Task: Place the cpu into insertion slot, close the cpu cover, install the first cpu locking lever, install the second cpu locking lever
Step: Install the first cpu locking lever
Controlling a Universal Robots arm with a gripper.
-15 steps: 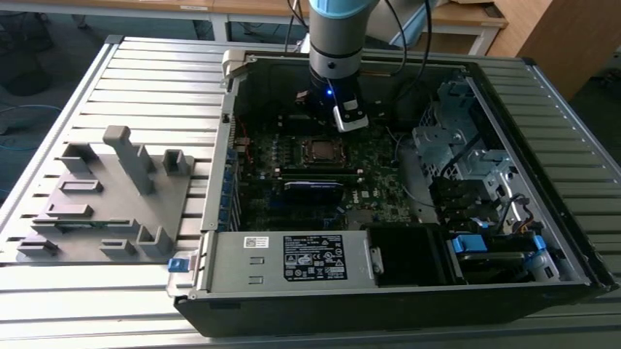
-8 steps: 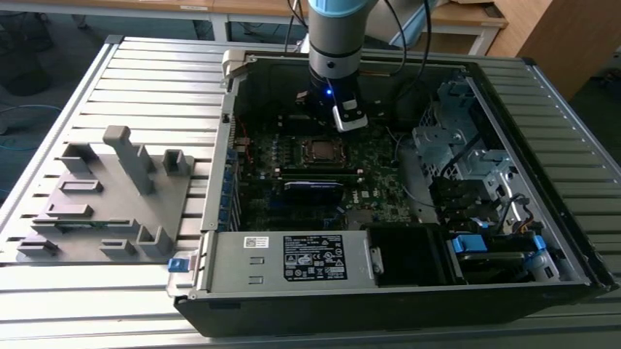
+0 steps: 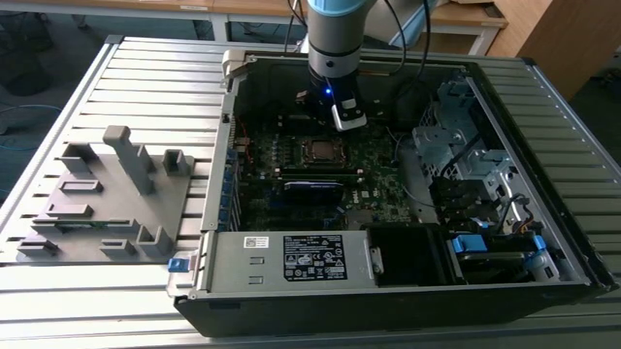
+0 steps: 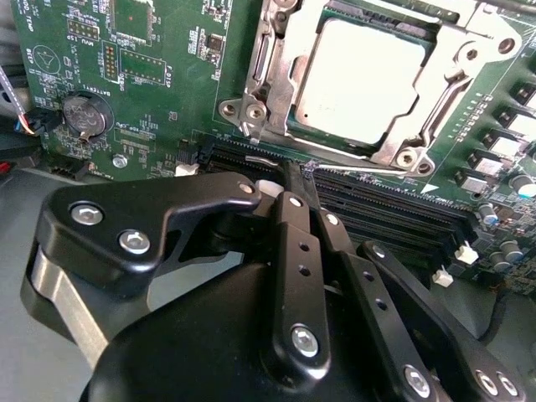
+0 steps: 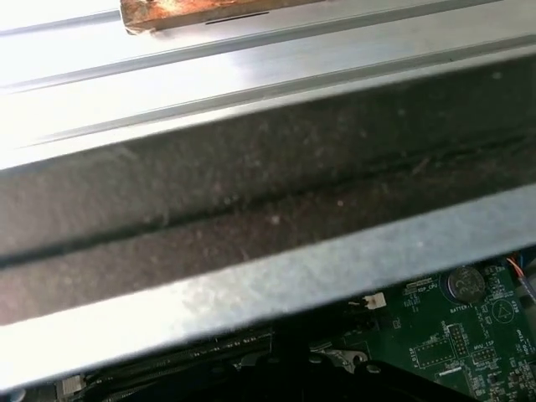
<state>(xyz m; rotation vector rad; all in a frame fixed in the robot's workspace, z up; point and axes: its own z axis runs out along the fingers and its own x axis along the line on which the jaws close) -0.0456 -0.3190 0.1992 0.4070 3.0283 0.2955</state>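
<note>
The cpu point(image 4: 368, 79) lies flat in the insertion slot point(image 3: 304, 150) on the green motherboard. Its silvery face shows through the cut-out of the cpu cover point(image 4: 280, 63), and the cover lies down over it. A thin wire locking lever point(image 4: 368, 172) runs along the socket edge nearest my gripper. My gripper point(image 4: 293, 174) hangs just over that edge, its black fingers point(image 4: 295, 251) pressed together and shut. Their tips are at the lever's hooked end, and I cannot tell whether they touch it. In the exterior view the arm reaches down into the open case, with the gripper point(image 3: 335, 123) just behind the socket.
Long black memory slots point(image 4: 385, 213) lie between my gripper and the socket. A coin battery point(image 4: 86, 115) sits on the board. The case wall point(image 5: 251, 285) is close by. The case also holds a power supply point(image 3: 291, 258) and drive cages point(image 3: 456, 145). A grey fixture point(image 3: 107, 196) stands at the exterior view's left.
</note>
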